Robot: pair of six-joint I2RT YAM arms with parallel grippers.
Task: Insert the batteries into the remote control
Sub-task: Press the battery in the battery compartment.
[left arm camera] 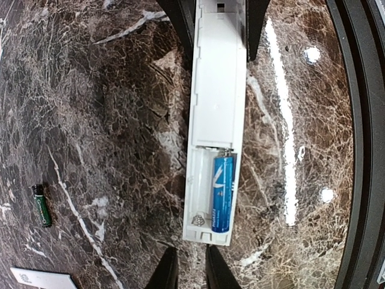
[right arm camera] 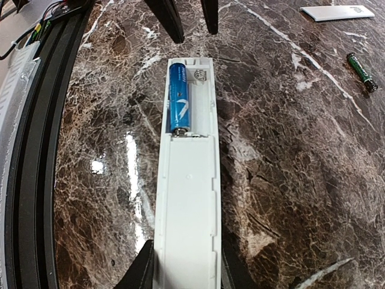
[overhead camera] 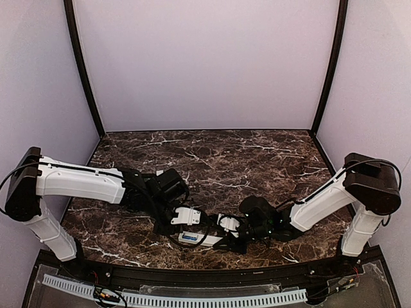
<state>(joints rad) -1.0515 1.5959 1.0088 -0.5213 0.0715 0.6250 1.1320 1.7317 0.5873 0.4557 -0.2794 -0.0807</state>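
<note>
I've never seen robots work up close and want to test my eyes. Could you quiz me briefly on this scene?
1. True or false: both slots of the remote control hold a battery.
2. The loose battery on the table is: A green, B red, C yellow.
3. Which gripper clamps the remote control?
Key: 1 false, only the blue battery is in; 2 A; 3 the right gripper.

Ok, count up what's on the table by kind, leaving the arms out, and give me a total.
Batteries: 2, a blue battery seated in the open compartment and a green battery lying loose.
Remote control: 1.
Flat white piece, lying apart from the rest: 1.
Total: 4.
</note>
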